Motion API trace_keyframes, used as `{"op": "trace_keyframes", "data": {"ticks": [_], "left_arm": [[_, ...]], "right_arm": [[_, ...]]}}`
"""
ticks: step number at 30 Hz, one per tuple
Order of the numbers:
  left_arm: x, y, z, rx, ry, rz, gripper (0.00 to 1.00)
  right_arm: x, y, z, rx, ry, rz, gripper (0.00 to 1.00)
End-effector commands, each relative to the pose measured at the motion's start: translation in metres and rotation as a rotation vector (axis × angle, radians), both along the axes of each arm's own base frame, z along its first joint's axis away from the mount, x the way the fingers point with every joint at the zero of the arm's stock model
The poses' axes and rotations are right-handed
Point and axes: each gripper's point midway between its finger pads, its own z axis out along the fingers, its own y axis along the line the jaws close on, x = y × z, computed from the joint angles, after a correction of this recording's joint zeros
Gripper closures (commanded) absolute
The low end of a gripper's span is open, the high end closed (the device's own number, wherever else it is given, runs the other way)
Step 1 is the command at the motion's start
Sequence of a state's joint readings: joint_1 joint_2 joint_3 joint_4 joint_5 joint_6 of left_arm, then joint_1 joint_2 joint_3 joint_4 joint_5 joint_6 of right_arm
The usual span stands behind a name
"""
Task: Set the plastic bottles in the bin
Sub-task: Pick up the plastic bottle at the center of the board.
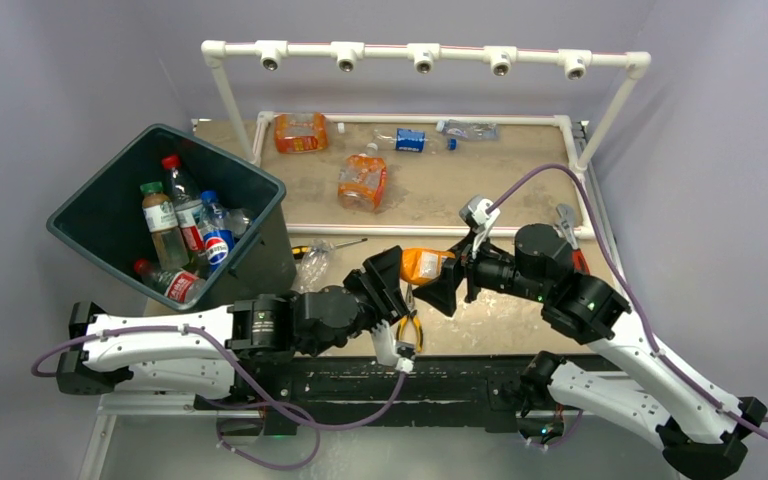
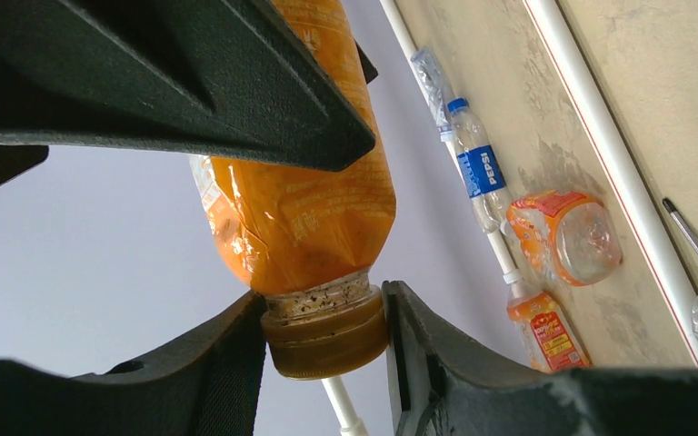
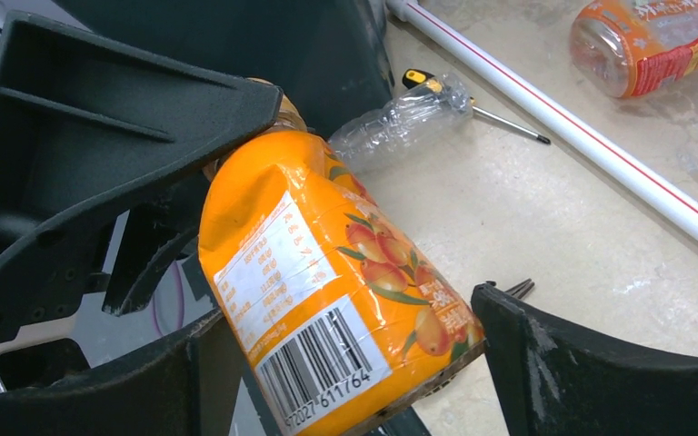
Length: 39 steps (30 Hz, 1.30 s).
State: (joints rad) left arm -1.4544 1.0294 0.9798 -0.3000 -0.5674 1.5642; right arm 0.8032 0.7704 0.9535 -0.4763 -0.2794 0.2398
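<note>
Orange, crumpled and fruit-labelled, the plastic bottle point(image 1: 422, 265) hangs over the middle of the near edge of the table point(image 1: 480, 190). From above its cap is hidden by the left gripper point(image 2: 325, 313), which is pinched on it. The right gripper point(image 3: 354, 309) straddles the base, spread wide; whether it grips is unclear. Scuffed beige top, lilac walls point(image 1: 50, 90); bin point(image 1: 260, 255) at the left edge.

The orange bottle point(image 3: 327, 300) is showing glossy, crumpled plastic under a slick printed wrap; the fingers point(image 3: 600, 372) are looking like matt, grainy black plastic; the tabletop point(image 3: 527, 209) is looking rough and scuffed beside smooth white piping point(image 3: 600, 147)
</note>
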Motion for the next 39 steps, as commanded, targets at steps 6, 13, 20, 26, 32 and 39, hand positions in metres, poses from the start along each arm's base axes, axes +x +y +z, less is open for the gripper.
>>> {"op": "trace_keyframes", "data": {"ticks": [6,13,20,26,32,39], "left_arm": [[-0.027,-0.01,0.031,-0.217,0.149,-0.153,1.0],[-0.049,-0.025,0.026,-0.252,0.365,-0.245,1.0],[-0.046,-0.021,0.045,-0.312,0.386,-0.286,1.0],[-0.042,-0.024,0.047,-0.305,0.37,-0.282,1.0],[-0.04,-0.03,0.041,-0.275,0.369,-0.281,1.0],[-0.038,-0.033,0.036,-0.256,0.368,-0.271,1.0]], "right_arm": [[-0.003,-0.013,0.046,0.077,-0.163,-0.016,0.01],[-0.032,-0.017,0.059,0.088,-0.179,0.109,0.01],[-0.051,-0.016,0.058,0.107,-0.151,0.195,0.01],[-0.055,-0.006,0.044,0.095,-0.084,0.241,0.01],[-0.049,-0.003,0.041,0.095,-0.057,0.215,0.11],[-0.048,-0.003,0.053,0.148,-0.091,0.201,0.41]]}}
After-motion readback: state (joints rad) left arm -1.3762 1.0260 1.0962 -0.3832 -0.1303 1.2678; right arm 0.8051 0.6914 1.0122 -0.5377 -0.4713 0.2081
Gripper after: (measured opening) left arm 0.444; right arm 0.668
